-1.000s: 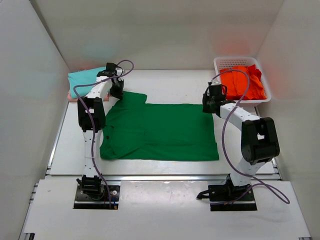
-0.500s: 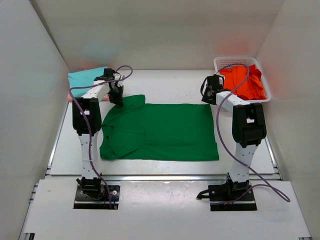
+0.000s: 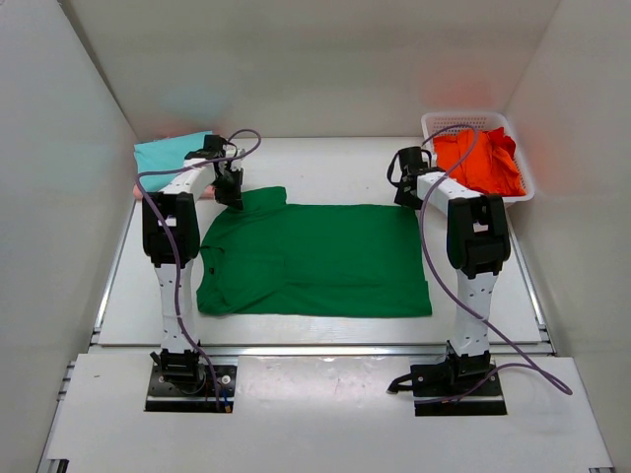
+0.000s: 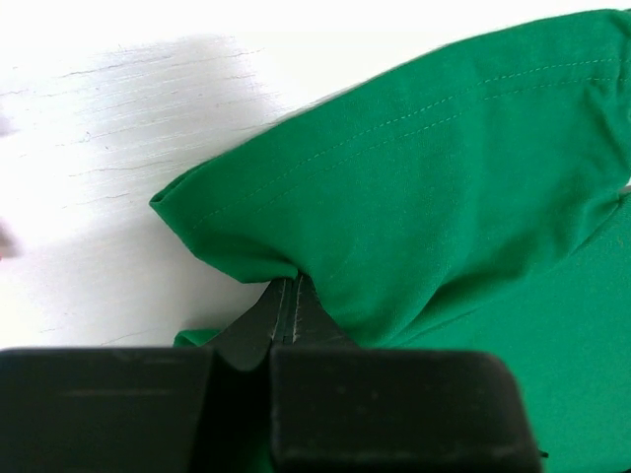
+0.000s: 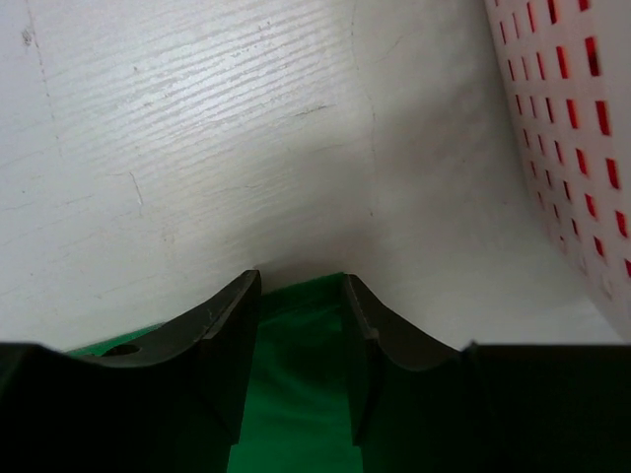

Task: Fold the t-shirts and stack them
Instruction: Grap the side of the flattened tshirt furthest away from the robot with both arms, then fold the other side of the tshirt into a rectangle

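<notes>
Two claws are at the far edge of the dark green t-shirt point(image 3: 315, 261), which lies spread flat across the middle of the worktop point(image 3: 325, 163), collar toward the left edge and hem toward the right edge.

Left claw point(image 4: 286, 296): fingers pressed together, pinching a fold of the far sleeve. The cloth bunches up from the pinch, so the grip appears sound.

Right claw point(image 5: 301, 296): fingers apart, straddling the far hem corner. Green cloth lies in the gap but is not clamped.

Step in hand, as judged: securing both far corners so the far half can be folded over toward the near edge.

- The right claw should sit low enough to take both layers of the hem before it closes.
- Both arms should lift together and level, keeping the far edge taut.
- A one-layer grip would probably drag the shirt out of square.

Surroundings:

- The white lattice basket point(image 3: 463, 118) sits in the far right corner, just beside the right claw, with the orange-red t-shirt point(image 3: 483, 163) heaped in it. Its wall is the nearest obstruction to that arm.
- The teal t-shirt point(image 3: 168, 151) lies in the far left corner, with the pale pink t-shirt point(image 3: 138, 187) showing beneath it, near the left claw.
- The near half of the worktop shows nothing across the fold path.
</notes>
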### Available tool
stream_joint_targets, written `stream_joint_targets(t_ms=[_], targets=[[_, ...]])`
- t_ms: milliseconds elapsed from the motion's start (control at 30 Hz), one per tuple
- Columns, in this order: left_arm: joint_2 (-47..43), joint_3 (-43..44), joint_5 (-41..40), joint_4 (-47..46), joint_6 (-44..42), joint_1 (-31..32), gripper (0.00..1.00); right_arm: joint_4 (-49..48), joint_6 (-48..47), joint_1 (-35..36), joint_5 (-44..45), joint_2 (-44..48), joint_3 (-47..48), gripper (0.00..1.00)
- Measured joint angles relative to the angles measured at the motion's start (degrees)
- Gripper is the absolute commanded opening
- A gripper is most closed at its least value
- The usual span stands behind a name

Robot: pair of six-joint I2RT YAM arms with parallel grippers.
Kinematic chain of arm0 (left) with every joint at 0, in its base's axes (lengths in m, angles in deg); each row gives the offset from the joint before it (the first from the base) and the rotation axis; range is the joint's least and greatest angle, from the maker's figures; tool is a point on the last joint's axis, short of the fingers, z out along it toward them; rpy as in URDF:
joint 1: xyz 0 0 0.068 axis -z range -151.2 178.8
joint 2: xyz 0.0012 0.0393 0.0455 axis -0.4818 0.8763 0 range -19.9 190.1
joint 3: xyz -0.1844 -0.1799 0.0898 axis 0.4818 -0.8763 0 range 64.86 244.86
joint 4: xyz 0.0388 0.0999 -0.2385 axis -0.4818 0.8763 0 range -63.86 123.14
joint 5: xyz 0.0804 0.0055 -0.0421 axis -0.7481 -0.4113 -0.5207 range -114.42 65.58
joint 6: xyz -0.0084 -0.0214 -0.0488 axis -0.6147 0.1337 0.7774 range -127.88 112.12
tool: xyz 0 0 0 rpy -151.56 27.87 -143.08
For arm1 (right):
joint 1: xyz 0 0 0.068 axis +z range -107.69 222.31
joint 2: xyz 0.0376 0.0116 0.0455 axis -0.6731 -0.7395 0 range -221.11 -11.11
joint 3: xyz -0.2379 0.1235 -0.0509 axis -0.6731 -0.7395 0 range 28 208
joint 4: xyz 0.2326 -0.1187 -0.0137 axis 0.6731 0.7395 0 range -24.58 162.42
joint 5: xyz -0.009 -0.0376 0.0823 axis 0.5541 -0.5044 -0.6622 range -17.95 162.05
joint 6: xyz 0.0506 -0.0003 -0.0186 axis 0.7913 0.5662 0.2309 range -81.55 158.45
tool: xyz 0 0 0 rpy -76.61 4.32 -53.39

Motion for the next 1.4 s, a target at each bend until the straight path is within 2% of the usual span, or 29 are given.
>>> stream_joint_targets(t_ms=[67,100,133,167,200,600,767,1067,1400], targets=[[0.0,0.0,0.0,0.02,-0.02,-0.04,0.0,0.87,0.04,0.0,0.07,0.0,0.17,0.37],[0.0,0.0,0.0,0.02,0.0,-0.04,0.0,1.16,0.15,0.0,0.09,0.0,0.17,0.33],[0.0,0.0,-0.02,0.02,0.0,-0.07,0.0,1.2,0.17,0.02,0.07,0.0,0.17,0.27],[0.0,0.0,-0.02,0.0,0.0,-0.11,0.0,1.25,0.13,0.02,0.07,0.0,0.17,0.1],[0.0,0.0,-0.02,0.0,0.0,-0.15,0.0,1.36,0.17,-0.04,-0.02,0.0,0.17,0.0],[-0.37,3.28,-0.02,0.87,0.09,-0.46,0.0,1.49,-1.77,0.09,-1.9,0.48,0.5,0.0],[-3.45,2.03,0.24,1.46,0.13,-0.76,0.0,1.22,-3.28,1.01,-2.34,4.96,-1.62,0.0],[-20.13,-14.34,0.59,0.79,0.2,-2.34,0.0,-1.64,-6.01,1.49,-4.11,24.61,-18.71,0.0],[-34.4,-33.66,-0.79,-1.95,0.09,-2.4,0.0,-4.42,-6.69,0.87,-9.11,36.89,-34.88,0.0]])
